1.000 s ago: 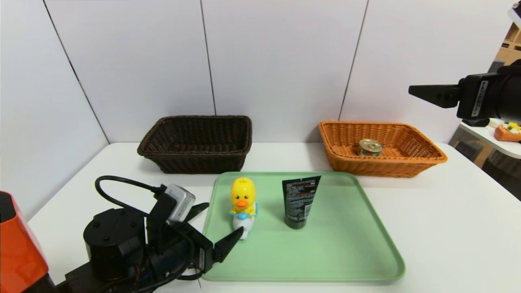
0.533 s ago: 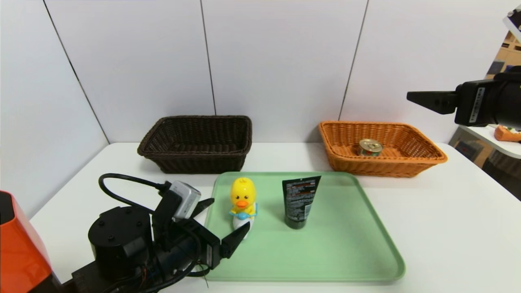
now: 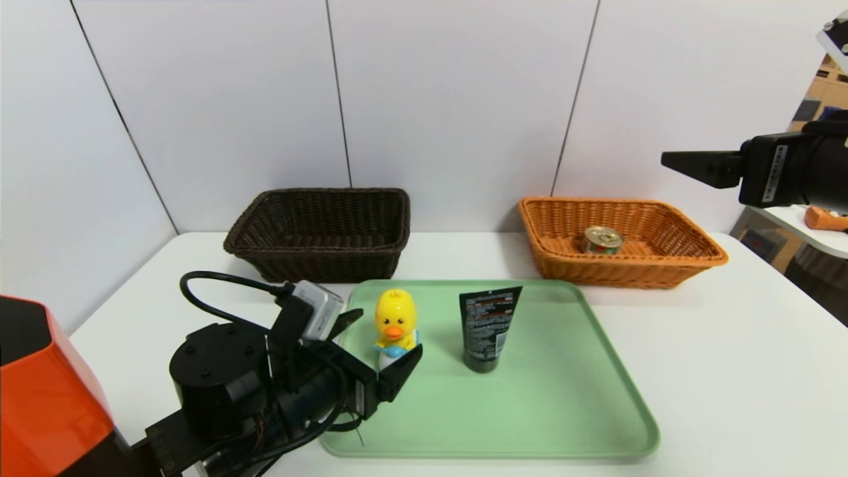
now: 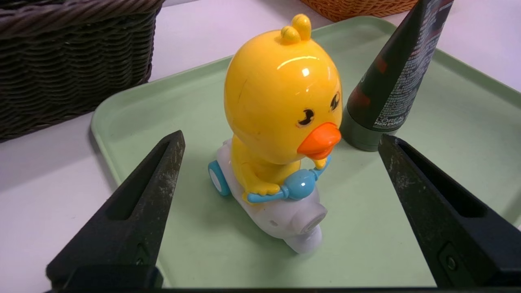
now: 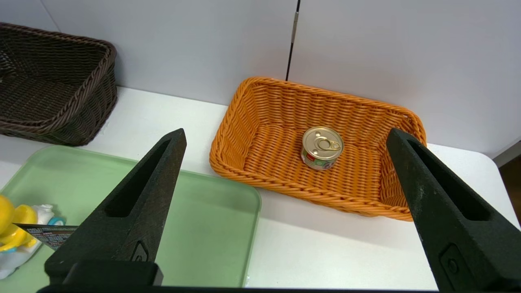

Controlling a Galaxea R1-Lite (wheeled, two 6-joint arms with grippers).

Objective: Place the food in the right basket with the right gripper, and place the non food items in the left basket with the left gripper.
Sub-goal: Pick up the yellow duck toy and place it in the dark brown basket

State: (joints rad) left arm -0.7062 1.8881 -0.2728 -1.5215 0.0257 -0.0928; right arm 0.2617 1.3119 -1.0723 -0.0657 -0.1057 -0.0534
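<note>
Green tray (image 3: 563, 411) nearest, holding 2 items: one yellow duck toy (image 3: 395, 322) on a white scooter and one black tube (image 3: 487, 328) standing cap-down just beside it, not touching. Left gripper (image 3: 387, 344) low at the tray's left edge, jaws wide apart, one finger on each side of the duck; no contact visible in the left wrist view (image 4: 281, 150). Scooter base partly hidden behind the near finger in the head view. Tube top cut off in the left wrist view, label only partly legible.

Farther back, 2 baskets on the white table (image 3: 729, 358): dark brown basket (image 3: 321, 232) on the left, nothing visible inside; orange basket (image 3: 619, 242) on the right with 1 can (image 3: 601, 240) upright on its floor. Right gripper (image 3: 695, 161) held high above and to the right of the orange basket, jaws spread wide, gripping nothing; its arm is cut off at the frame edge.
</note>
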